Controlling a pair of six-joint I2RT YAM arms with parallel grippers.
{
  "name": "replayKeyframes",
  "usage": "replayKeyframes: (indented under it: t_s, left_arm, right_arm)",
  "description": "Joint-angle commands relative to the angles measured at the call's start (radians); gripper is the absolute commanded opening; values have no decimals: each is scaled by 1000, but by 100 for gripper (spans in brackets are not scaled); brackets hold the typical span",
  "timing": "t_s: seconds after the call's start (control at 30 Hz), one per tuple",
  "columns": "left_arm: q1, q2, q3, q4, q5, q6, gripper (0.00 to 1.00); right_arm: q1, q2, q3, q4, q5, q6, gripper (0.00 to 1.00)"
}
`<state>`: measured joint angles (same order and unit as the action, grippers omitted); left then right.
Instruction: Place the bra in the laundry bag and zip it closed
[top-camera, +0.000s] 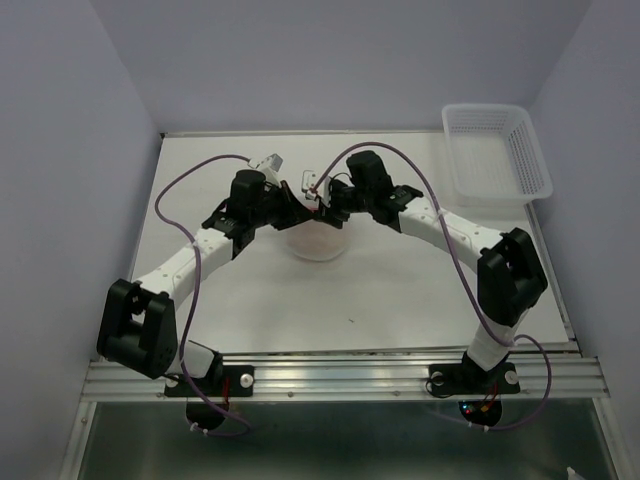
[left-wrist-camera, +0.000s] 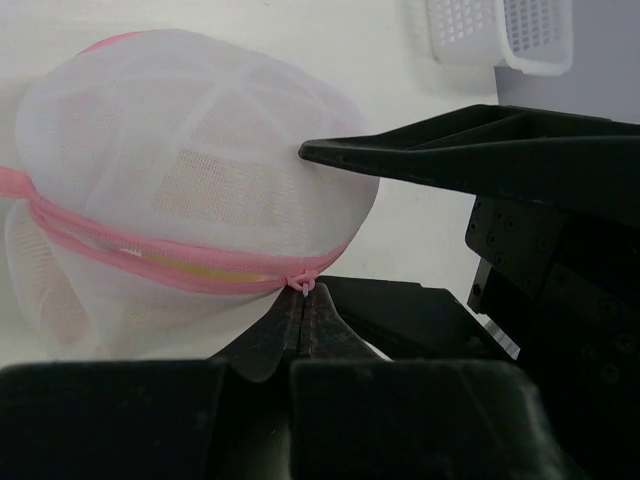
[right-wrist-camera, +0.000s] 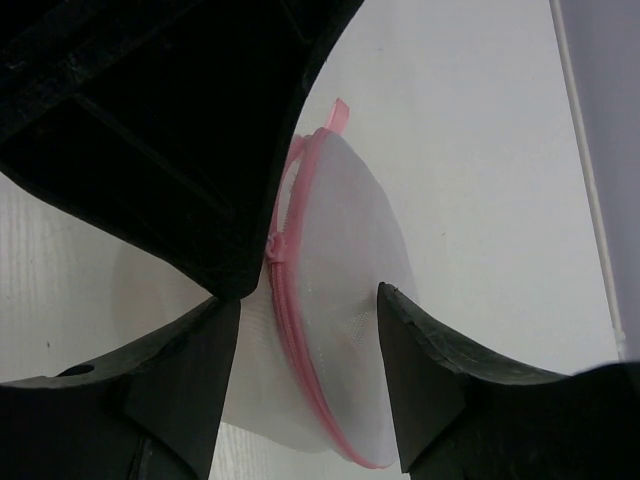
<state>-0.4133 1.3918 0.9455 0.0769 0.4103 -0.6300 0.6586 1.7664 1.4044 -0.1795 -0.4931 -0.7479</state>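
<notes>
The laundry bag (top-camera: 318, 240) is a round white mesh pouch with pink zipper edging and hangs from my left gripper above the table's middle. Beige fabric, the bra (left-wrist-camera: 205, 190), shows faintly through the mesh. My left gripper (left-wrist-camera: 302, 298) is shut on the small pink zipper pull (left-wrist-camera: 303, 286) at the bag's near side. My right gripper (right-wrist-camera: 308, 300) is open and straddles the bag (right-wrist-camera: 345, 300), one finger on each side of the pink zipper line (right-wrist-camera: 300, 350). One of its fingers (left-wrist-camera: 420, 160) rests against the bag's top in the left wrist view. From above, both grippers meet over the bag.
A rigid white slotted plastic basket (top-camera: 495, 150) stands at the table's back right corner and also shows in the left wrist view (left-wrist-camera: 500, 30). A grey wall shows beyond the bag in the right wrist view.
</notes>
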Motion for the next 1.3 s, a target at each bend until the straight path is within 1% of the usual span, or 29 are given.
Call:
replayKeyframes:
  t_s: [0.0,0.07,0.1,0.17,0.2,0.27,0.3,0.43,0.57,0.7,0.8,0.9,1.0,1.1,1.13,1.2,1.23,1.27]
  left_arm:
    - [-12,-5,47,31,22,21,0]
    - [-13,3,45,31,25,19,0]
    - [-13,7,45,31,28,19,0]
    - [-15,12,41,31,28,18,0]
    - [-16,13,39,29,25,18,0]
    - [-16,15,39,29,25,18,0]
    - [-15,15,41,29,25,19,0]
    - [-15,19,44,18,7,23,0]
    - [-12,33,30,11,-42,23,0]
    - [11,41,-5,34,-33,1,0]
    - [42,18,-34,35,-37,-10,0]
    - [117,-22,-74,35,-27,-17,0]
    - [172,-48,-122,40,-8,-22,0]
    - [221,-69,-157,47,-5,-14,0]
    - [231,-71,-162,53,-2,-7,0]
    - [245,-70,-180,76,4,-8,0]
    - [252,-65,-191,93,16,-10,0]
    - [252,-60,-195,93,22,-11,0]
  right_arm:
    - [15,11,67,18,17,-18,57]
    - [15,22,76,18,25,-21,50]
    - [15,24,77,17,31,-22,43]
    - [15,25,77,18,37,-30,38]
    - [15,27,76,18,36,-33,32]
    - [15,27,73,17,36,-41,27]
    - [15,24,70,18,36,-51,20]
    - [15,8,51,18,31,-83,8]
    - [15,-13,27,23,56,-122,5]
    - [15,-36,-7,29,108,-145,4]
    - [15,-54,-36,38,129,-160,3]
    - [4,-79,-74,78,136,-166,3]
    - [-7,-107,-107,106,126,-173,2]
    - [-19,-151,-145,159,71,-154,1]
    - [-31,-165,-157,211,26,-133,1]
    - [-43,-211,-206,274,-7,-101,1]
    - [-54,-240,-243,340,-31,-75,1]
    - [-66,-240,-243,369,-41,-61,1]
